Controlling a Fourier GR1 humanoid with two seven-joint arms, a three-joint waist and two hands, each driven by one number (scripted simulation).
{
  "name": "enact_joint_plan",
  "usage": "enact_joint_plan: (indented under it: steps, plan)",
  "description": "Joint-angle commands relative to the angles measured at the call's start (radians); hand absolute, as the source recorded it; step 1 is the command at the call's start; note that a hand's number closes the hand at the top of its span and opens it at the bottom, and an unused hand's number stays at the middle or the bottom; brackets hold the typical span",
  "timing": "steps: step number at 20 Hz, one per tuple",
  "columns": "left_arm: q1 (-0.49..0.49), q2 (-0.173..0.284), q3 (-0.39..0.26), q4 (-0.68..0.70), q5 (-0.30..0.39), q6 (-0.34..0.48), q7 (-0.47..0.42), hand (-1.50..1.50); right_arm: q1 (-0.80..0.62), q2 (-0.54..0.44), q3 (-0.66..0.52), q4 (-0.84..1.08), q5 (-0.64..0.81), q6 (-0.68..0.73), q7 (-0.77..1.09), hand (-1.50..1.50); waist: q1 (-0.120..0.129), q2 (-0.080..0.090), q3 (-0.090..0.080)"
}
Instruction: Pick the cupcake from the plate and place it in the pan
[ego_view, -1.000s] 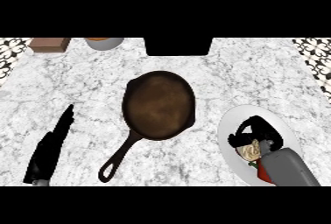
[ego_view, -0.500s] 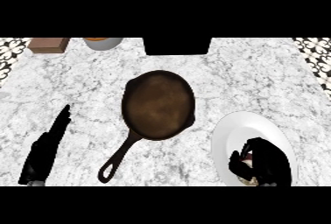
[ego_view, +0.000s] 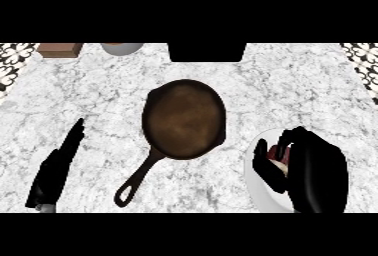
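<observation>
A dark brown cast-iron pan (ego_view: 183, 119) lies at the counter's middle, its handle pointing toward the lower left, with nothing in it. At the lower right, my right hand (ego_view: 314, 167) curls over the white plate (ego_view: 257, 184). Between its thumb and fingers shows a bit of the cupcake (ego_view: 280, 156), reddish with a pale top; the rest of it is hidden by the hand. My left hand (ego_view: 57, 167) rests at the lower left with straight fingers pointing up the counter, holding nothing.
The marble counter (ego_view: 103, 100) spreads around the pan. Along the far edge stand a brown wooden block (ego_view: 60, 49), a grey bowl (ego_view: 122, 48) and a black box (ego_view: 207, 52).
The view has barely shifted, and the pan sits about as high as before. My right hand has come further over the plate and curled round the cupcake. The left hand has kept its pose.
</observation>
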Motion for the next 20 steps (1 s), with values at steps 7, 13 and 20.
enact_joint_plan:
  steps: [7,13,20]
  plan:
    - [0.044,-0.013,-0.005,-0.029,-0.022,-0.020,-0.018,0.00,-0.350,0.305,-0.134,0.266,-0.016,0.034,-0.027,1.50,0.023,0.008,0.002]
    - [-0.051,-0.003,0.017,-0.019,-0.013,-0.040,0.048,0.00,-0.515,0.344,-0.238,0.648,-0.128,-0.211,-0.104,1.50,0.039,0.016,0.002]
    - [-0.008,-0.037,-0.029,-0.071,-0.037,-0.038,0.061,0.00,-0.646,0.345,-0.232,1.068,-0.295,-0.401,-0.221,1.50,0.063,0.019,0.003]
